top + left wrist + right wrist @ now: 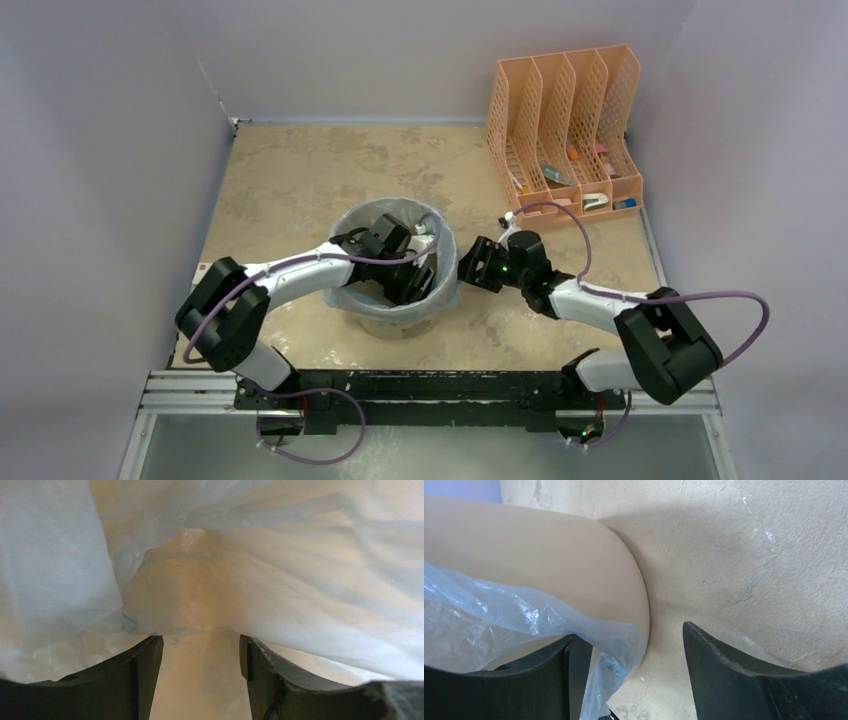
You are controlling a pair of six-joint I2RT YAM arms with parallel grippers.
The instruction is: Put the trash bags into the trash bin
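Reaches down inside the trash bag (pixel 325 580) with the left end effector (pixel 200 645), fingers wide apart, nothing pinched between them. Sits deep in the soft, crinkly pale-blue plastic, with the beige of the trash bin (pixel 549 555) showing through straight ahead.

Hangs just outside the bin's right side with the right end effector (pixel 630 632), open too, low over the worktop (pixel 749 555). Has a loose flap of the bag dangling next to one finger and a little way into the gap, not squeezed.

Lines the inside of the bin, with the bag's top edge folded out over the rim. Stands near the front middle of the worktop, between the two arms.

Keeps the orange file rack (pixel 565 110) well apart, far back at the right corner, with small things in its slots.
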